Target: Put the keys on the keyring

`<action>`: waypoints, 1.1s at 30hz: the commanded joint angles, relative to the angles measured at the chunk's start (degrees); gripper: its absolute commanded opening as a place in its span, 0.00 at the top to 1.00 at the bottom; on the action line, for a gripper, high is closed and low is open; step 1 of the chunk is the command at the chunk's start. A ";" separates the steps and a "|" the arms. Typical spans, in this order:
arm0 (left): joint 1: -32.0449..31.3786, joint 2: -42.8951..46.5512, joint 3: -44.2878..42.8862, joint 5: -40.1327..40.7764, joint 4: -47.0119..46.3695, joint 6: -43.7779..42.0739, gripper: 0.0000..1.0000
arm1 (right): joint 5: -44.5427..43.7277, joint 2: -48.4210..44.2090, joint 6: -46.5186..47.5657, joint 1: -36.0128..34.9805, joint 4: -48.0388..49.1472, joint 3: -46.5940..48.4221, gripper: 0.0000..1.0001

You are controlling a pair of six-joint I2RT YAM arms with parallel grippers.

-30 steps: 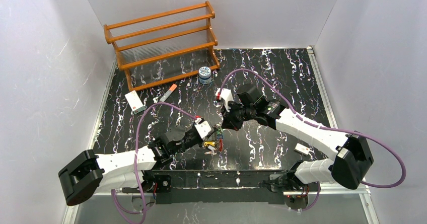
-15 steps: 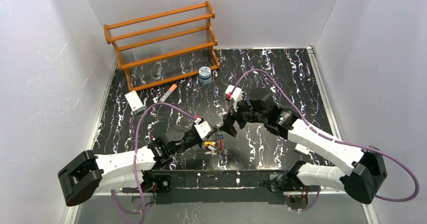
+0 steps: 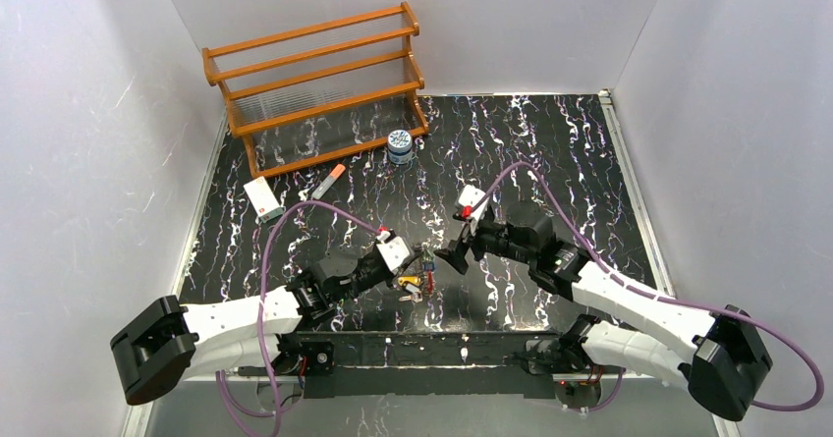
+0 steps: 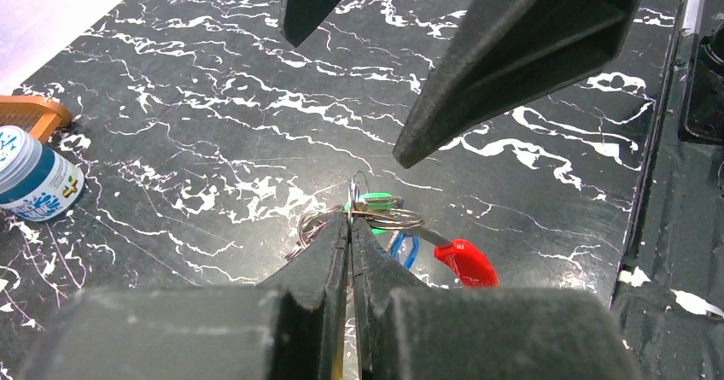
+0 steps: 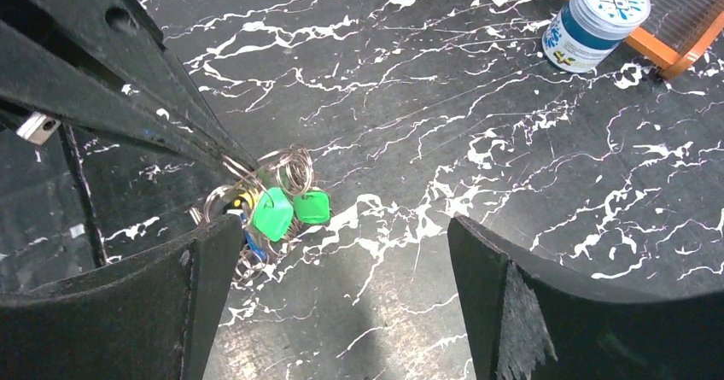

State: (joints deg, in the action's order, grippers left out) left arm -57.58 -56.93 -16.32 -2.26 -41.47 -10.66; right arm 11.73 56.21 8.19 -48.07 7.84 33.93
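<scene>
Left wrist: keyring [image 4: 401, 219] and keys [image 4: 376, 201] are pinched by the left gripper [image 4: 350, 226], seemingly steadied for the wide-open right gripper [image 4: 346, 98].

Top external: fixed high above and behind the arm bases; faces down and forward; distant view of the whole table [image 3: 550, 152], near edge at the bottom, wooden rack [image 3: 314, 79] by the far left corner.
Left wrist: close view along the left gripper [image 4: 350, 222], pressed together on the keyring [image 4: 394, 219]; near edge at frame right.
Right wrist: close view through the spread right gripper [image 5: 346, 222]; near edge at frame left.
Shared: all views show the keys [image 5: 273, 213] and the jar [image 5: 595, 20]; each wrist view shows the other gripper.
</scene>
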 commanded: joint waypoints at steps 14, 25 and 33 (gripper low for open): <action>-0.07 2.20 1.46 -0.65 -0.98 0.01 1.00 | 12.49 -1.38 8.79 -0.03 20.94 -7.60 0.01; -0.10 1.69 1.11 -1.25 -0.98 -0.26 1.00 | 18.68 -1.01 18.49 -0.03 18.64 -8.47 0.26; -0.07 1.29 0.74 -2.14 -0.98 -0.42 1.00 | 20.61 2.05 19.86 0.01 18.35 -6.86 0.38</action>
State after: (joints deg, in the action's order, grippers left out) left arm -57.58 -55.83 -14.72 -3.29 -41.04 -10.68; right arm 30.20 56.93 26.04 -48.07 25.43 24.53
